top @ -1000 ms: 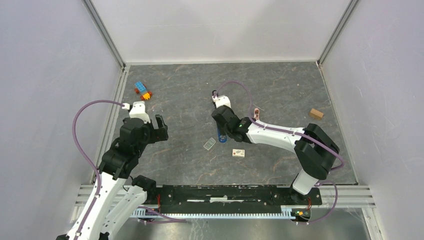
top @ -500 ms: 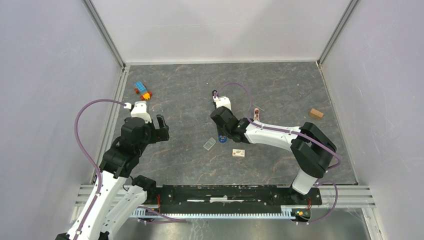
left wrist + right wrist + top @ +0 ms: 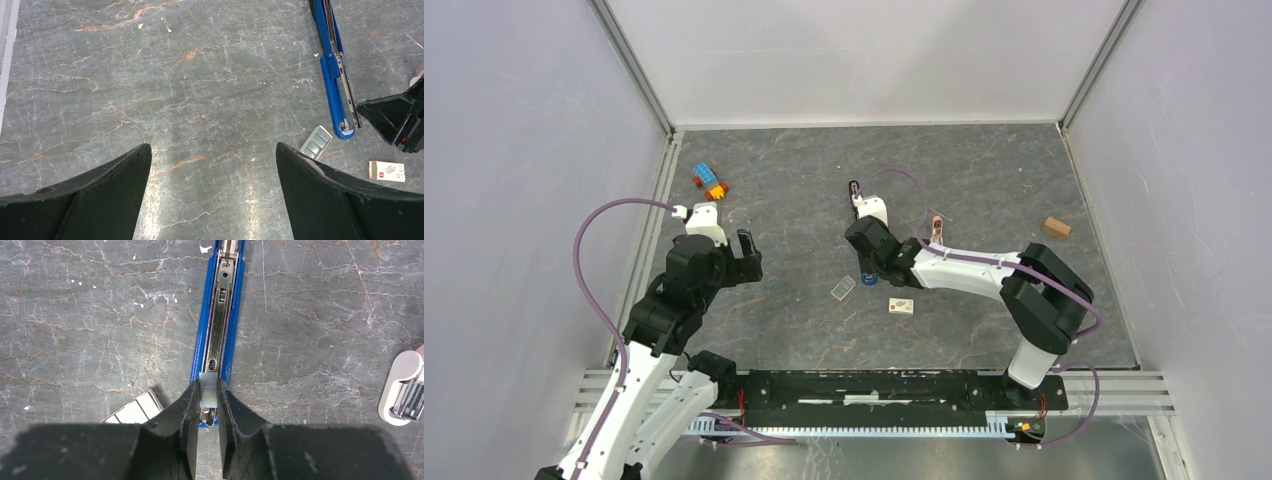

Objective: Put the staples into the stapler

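The blue stapler [image 3: 216, 315] lies opened flat on the table, its metal channel facing up. It also shows in the left wrist view [image 3: 332, 70], and only its two ends show in the top view. My right gripper [image 3: 208, 390] is shut on a small silvery strip of staples [image 3: 208, 394], held over the near end of the channel. From above, the right gripper [image 3: 871, 262] covers the middle of the stapler. My left gripper [image 3: 212, 147] is open and empty, hovering well left of the stapler [image 3: 746, 255].
A flat grey half-see-through tray [image 3: 843, 289] lies just left of the stapler's end. A small white box [image 3: 901, 306] lies in front. Toy bricks [image 3: 709, 182] sit far left, a brown block [image 3: 1055, 227] far right, and a small white tool [image 3: 402, 390] right of the stapler.
My right gripper has moved slightly down toward the stapler with the staples in it. The left arm has barely moved.
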### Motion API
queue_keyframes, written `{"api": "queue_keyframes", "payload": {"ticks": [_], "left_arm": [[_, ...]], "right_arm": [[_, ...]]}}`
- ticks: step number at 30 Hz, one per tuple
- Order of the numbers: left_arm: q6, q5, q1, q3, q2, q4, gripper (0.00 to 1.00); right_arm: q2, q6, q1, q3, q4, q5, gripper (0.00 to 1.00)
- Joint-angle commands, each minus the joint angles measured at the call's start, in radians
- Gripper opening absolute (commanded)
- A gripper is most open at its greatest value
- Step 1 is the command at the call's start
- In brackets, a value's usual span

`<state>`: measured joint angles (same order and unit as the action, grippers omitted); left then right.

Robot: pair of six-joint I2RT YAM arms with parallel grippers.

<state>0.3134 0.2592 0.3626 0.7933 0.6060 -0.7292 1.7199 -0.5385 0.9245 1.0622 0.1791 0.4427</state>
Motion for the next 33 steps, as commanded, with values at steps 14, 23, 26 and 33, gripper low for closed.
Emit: {"api": "queue_keyframes", "payload": {"ticks": [14, 23, 26, 33], "left_arm": [[0.015, -0.010, 0.003, -0.002, 0.003, 0.032, 1.00], [0.015, -0.010, 0.004, -0.003, -0.002, 0.034, 1.00], [0.015, -0.013, 0.003, -0.005, 0.000, 0.035, 1.00], [0.013, -0.012, 0.004, -0.003, -0.002, 0.035, 1.00]], "right_arm": [[-0.002, -0.077, 0.000, -0.028, -0.038, 0.002, 0.23], [-0.007, -0.095, 0.000, -0.025, -0.038, -0.007, 0.23], [-0.007, -0.099, -0.001, -0.024, -0.034, -0.009, 0.23], [-0.007, -0.101, 0.000, -0.021, -0.031, -0.005, 0.23]]}}
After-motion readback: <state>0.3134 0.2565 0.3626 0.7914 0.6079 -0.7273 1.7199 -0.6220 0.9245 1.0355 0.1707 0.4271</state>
